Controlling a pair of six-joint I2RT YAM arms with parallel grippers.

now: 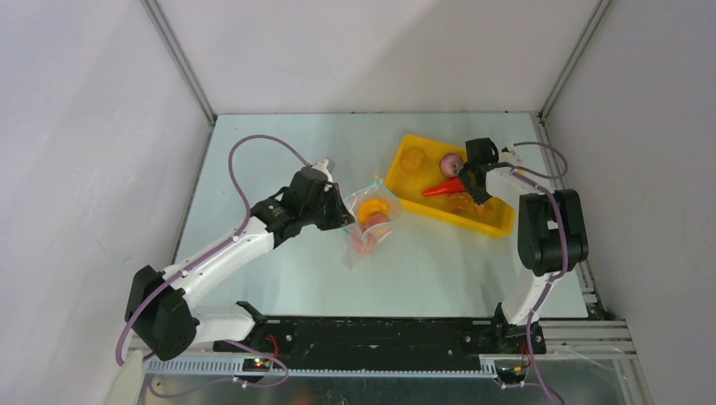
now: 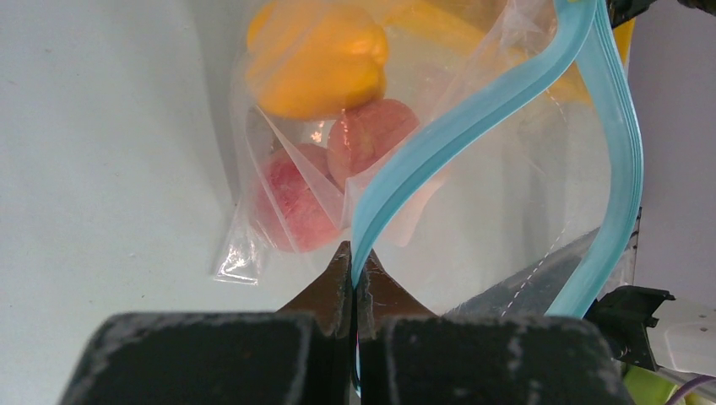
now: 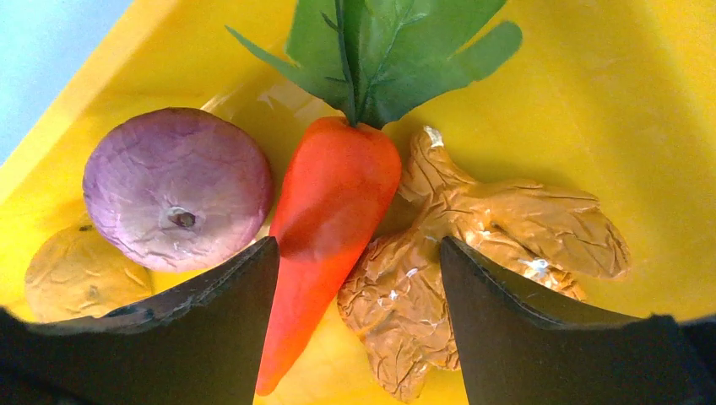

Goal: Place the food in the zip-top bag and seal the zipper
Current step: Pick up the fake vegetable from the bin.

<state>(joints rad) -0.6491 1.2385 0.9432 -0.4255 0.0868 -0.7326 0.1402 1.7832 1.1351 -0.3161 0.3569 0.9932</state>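
The clear zip-top bag [image 1: 369, 221] lies mid-table with its mouth held open. Inside are a yellow-orange fruit [image 2: 317, 59] and pinkish peaches [image 2: 371, 135]. My left gripper [image 2: 355, 253] is shut on the teal zipper [image 2: 439, 126] at the bag's mouth edge. My right gripper [image 3: 359, 253] is open over the yellow tray [image 1: 498, 221], its fingers either side of the red-orange carrot [image 3: 333, 211] and the amber ginger piece [image 3: 473, 245]. The purple onion [image 3: 173, 181] and a tan round piece [image 3: 72, 274] lie beside them.
The yellow tray [image 3: 642, 118] stands at the back right of the table, close to the bag's right side. The right arm's upright link [image 1: 549, 228] stands near the tray's right end. Grey walls close the table on three sides.
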